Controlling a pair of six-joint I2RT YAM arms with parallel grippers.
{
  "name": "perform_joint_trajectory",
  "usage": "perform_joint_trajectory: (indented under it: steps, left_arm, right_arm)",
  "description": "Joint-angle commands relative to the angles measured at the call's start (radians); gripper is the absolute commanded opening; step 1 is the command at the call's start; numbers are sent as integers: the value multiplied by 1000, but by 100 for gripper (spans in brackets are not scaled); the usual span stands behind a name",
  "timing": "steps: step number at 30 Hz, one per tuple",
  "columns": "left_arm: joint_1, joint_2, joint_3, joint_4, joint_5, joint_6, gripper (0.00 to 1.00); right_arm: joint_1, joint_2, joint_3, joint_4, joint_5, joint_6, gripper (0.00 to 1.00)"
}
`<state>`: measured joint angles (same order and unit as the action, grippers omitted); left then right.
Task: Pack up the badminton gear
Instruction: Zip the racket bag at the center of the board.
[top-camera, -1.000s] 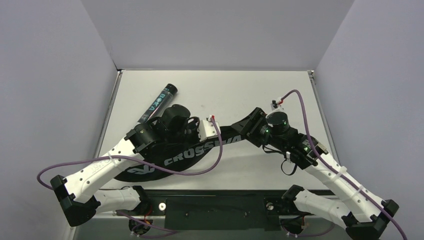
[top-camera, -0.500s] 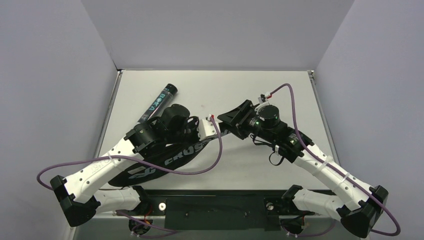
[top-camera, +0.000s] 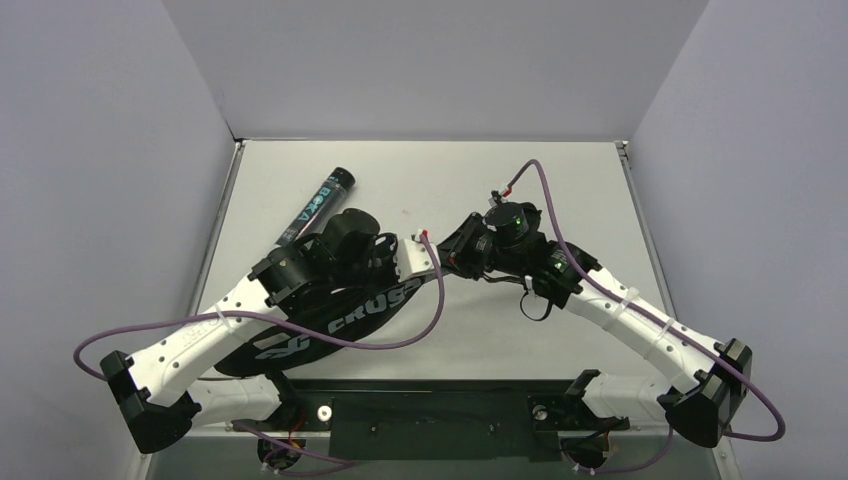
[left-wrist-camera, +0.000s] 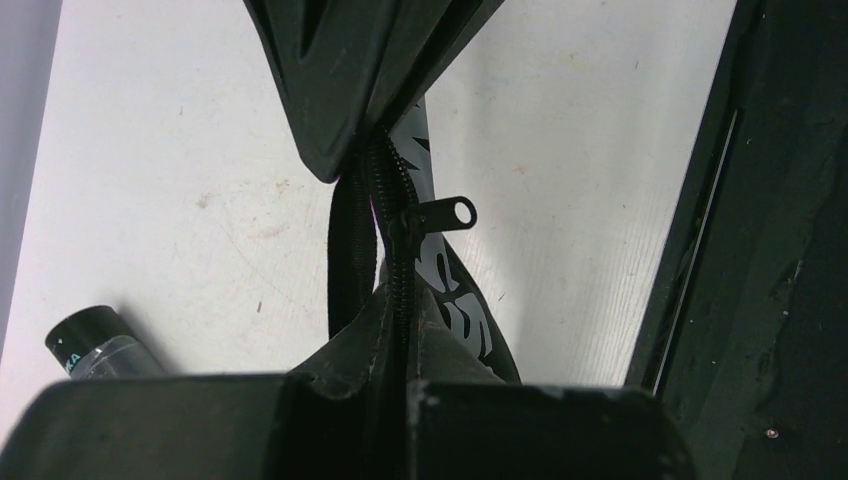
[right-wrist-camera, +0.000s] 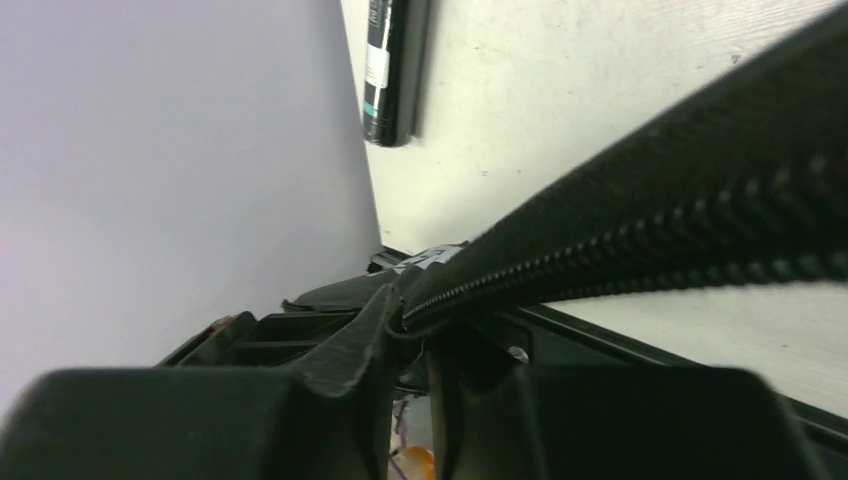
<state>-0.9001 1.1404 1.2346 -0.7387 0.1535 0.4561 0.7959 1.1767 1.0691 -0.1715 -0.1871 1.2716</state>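
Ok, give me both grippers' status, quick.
Left gripper: closed on the zipper edge of the bag.
Right gripper: closed on the bag's zipper edge too.

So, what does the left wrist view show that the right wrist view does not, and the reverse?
Only the left wrist: the metal pull tab with a round hole, and the tube's capped end. Only the right wrist: the tube's printed side, lying next to the wall. Both: the black bag, its zipper and the white table.
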Motion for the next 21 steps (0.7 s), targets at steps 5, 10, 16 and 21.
perform_joint_trajectory:
  steps: [5,10,16,21]
  left_arm:
    - [-4,-39,33,106,49,4,0]
    - [-6,-41,45,102,64,9,3]
    - [-5,-42,97,104,16,17,82]
    - [-5,-40,194,26,59,24,83]
  right_arm:
    - [32,48,67,-126,34,-47,0]
    - [34,26,59,-129,62,-36,0]
    - [33,5,57,-137,102,-30,0]
    - [32,5,54,-148,118,-27,0]
